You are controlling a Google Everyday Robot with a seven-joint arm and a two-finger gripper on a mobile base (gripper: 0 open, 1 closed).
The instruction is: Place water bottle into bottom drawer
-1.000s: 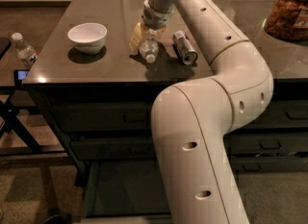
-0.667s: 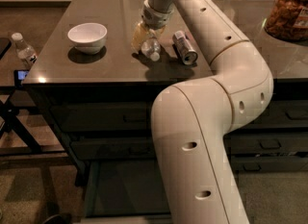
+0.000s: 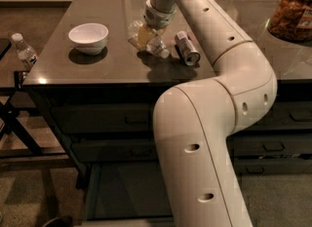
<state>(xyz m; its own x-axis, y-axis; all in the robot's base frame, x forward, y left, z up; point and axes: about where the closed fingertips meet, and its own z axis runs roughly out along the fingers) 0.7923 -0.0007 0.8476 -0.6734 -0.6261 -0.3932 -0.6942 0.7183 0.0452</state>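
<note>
Low over countertop (image 3: pixel 97 67), gripper (image 3: pixel 145 32) closed around water bottle (image 3: pixel 157 48).

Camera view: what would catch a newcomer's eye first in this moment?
The bulky cream-white robot arm fills the middle of the picture, reaching up over the dark countertop. Its end effector sits at the small clear plastic water bottle, which lies between a white bowl and a silver can on its side. Below, the wide dark bottom drawer stands pulled out.
</note>
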